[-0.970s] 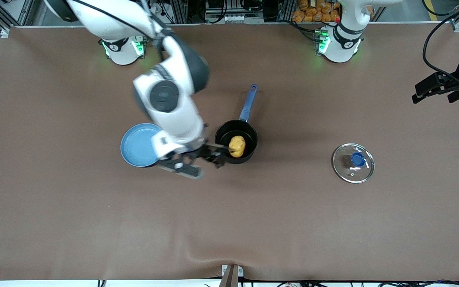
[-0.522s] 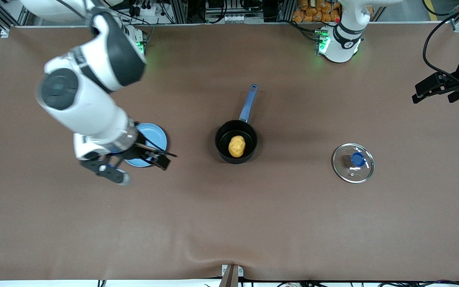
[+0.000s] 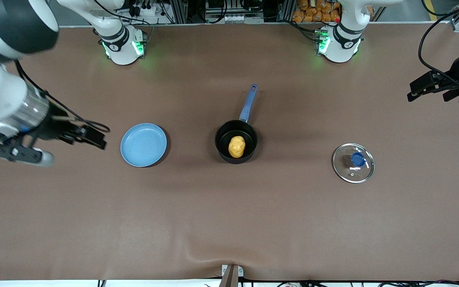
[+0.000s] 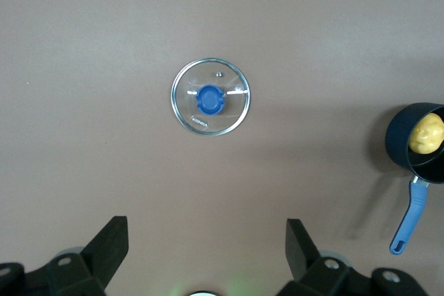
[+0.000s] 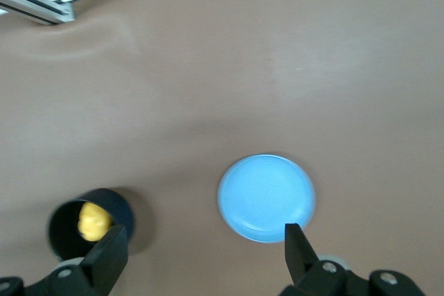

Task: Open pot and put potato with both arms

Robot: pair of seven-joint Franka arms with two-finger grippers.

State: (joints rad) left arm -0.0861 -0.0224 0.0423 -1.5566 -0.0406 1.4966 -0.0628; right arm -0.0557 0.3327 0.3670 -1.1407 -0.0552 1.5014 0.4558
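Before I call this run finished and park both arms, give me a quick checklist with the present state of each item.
1. Potato inside the pot: ok.
2. Lid off the pot, flat on the table toward the left arm's end: ok.
3. Right gripper clear of the pot, over bare table beside the blue plate, open, holding nothing: ok.
4. Left gripper open, holding nothing, waiting at its end of the table: ok.
5. Plate holds nothing: ok.

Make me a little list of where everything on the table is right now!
pot: middle of the table, lid off
potato: inside the pot
lid: flat on the table, toward the left arm's end
plate: beside the pot, toward the right arm's end
left gripper: open, up at its table end
right gripper: open, near the plate
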